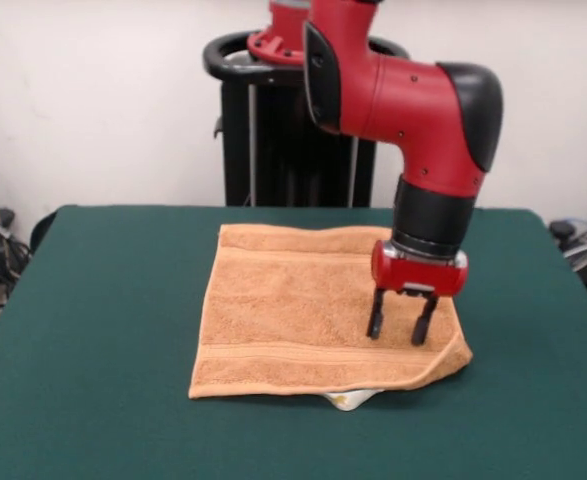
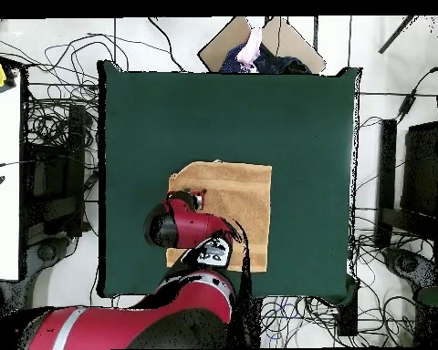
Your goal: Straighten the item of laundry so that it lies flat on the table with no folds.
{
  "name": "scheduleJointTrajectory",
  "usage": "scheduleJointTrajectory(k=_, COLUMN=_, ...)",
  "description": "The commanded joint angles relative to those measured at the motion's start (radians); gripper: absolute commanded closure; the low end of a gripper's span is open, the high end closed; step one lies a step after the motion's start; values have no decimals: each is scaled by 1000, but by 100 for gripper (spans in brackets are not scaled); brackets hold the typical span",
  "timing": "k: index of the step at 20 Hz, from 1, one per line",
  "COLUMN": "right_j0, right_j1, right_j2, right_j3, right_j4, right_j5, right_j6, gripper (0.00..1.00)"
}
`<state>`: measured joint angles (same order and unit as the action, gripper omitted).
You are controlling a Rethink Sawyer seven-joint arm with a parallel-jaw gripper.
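Note:
The orange-tan towel lies spread on the dark green table, with a woven band near its near edge. Its near right corner looks turned under, and a small white tag pokes out from below the near edge. My gripper points down at a slight tilt over the towel's near right part. It is open and empty, with its fingertips at or just above the cloth. In the overhead view the towel shows on the table, and the red arm covers its left part and the gripper.
The black pedestal stands behind the table's far edge. A cardboard box with cloths on it shows at the table side opposite the robot in the overhead view. Cables and equipment lie on the floor around the table.

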<state>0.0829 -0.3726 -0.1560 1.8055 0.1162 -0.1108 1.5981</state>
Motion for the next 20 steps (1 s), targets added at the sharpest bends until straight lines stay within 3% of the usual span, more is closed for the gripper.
scheduleJointTrajectory(k=1, right_j0=-8, right_j1=40, right_j2=172, right_j3=-18, right_j4=41, right_j5=-38, right_j6=253, gripper=0)
scheduleJointTrajectory(k=8, right_j0=44, right_j1=45, right_j2=160, right_j3=-40, right_j4=109, right_j5=-52, right_j6=284, gripper=0)
scheduleJointTrajectory(k=12, right_j0=120, right_j1=49, right_j2=77, right_j3=-51, right_j4=185, right_j5=-91, right_j6=301, gripper=0)
scheduleJointTrajectory(k=20, right_j0=214, right_j1=35, right_j2=-41, right_j3=-113, right_j4=360, right_j5=48, right_j6=267, gripper=0)
